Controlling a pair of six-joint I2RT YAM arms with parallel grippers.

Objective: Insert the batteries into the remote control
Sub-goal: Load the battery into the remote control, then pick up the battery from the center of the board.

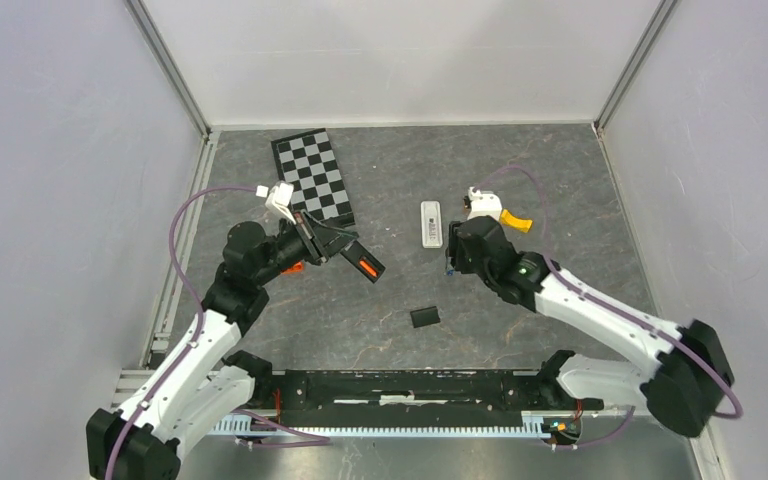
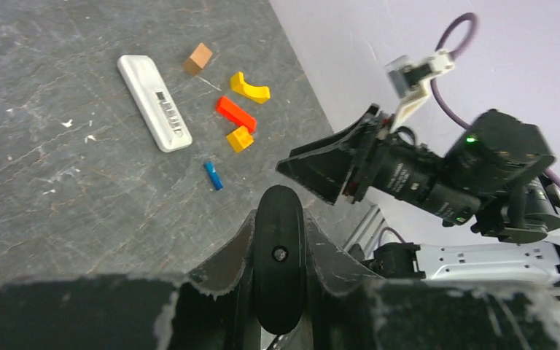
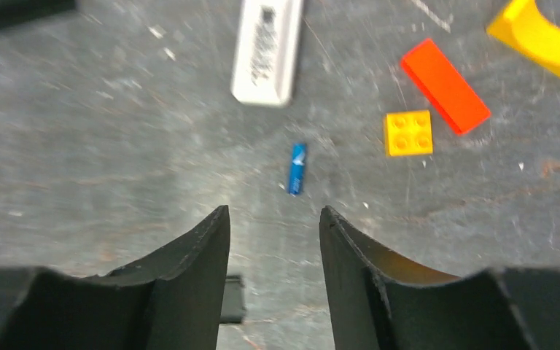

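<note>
A dark grey, marbled table (image 1: 360,320) is boxed in by plain pale walls (image 1: 400,60) at its far, left and right edges.

The dark grey stone-look tabletop (image 1: 380,295) was mottled with pale veining. The flat chequered board (image 1: 313,178) alternated black and white squares. The white slim plastic remote (image 2: 154,102) bore a row of dark markings, while the black oblong plastic remote control (image 1: 353,252) showed an orange strip. The tiny slim blue battery (image 3: 297,168) lay among a red rectangular block (image 3: 445,86), a yellow studded brick (image 3: 408,133), a yellow arch block (image 3: 543,40) and a tan cube (image 2: 198,58). A small flat black piece (image 1: 424,317) was plain.
</note>
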